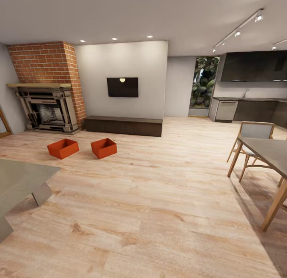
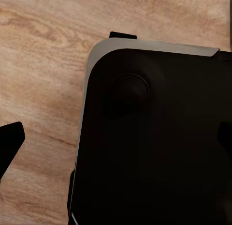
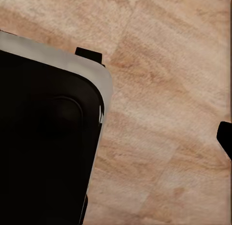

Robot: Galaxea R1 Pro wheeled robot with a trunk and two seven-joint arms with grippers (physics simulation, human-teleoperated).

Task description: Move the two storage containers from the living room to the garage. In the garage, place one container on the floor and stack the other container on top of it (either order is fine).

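Note:
Two orange-red open-top storage containers sit side by side on the light wood-plank floor of the living room, the left one (image 1: pixel 63 147) and the right one (image 1: pixel 104 147), a few metres ahead and left of centre. Both stand in front of the brick fireplace (image 1: pixel 48 95) and the dark low bench (image 1: pixel 123 126) under the black wall TV (image 1: pixel 122 87). My left gripper (image 2: pixel 116 138) hangs over my own black base (image 2: pixel 154 138) with its dark fingertips (image 2: pixel 10 143) spread to the picture's edges, nothing between them. My right gripper (image 3: pixel 116 138) also stands open and empty, one fingertip (image 3: pixel 225 138) showing.
A grey glass table (image 1: pixel 20 182) juts in at the near left. A wooden dining table (image 1: pixel 271 154) with a chair (image 1: pixel 251 140) stands at the right. Kitchen cabinets (image 1: pixel 251 110) line the far right wall. Wide wood floor (image 1: pixel 151 198) lies between me and the containers.

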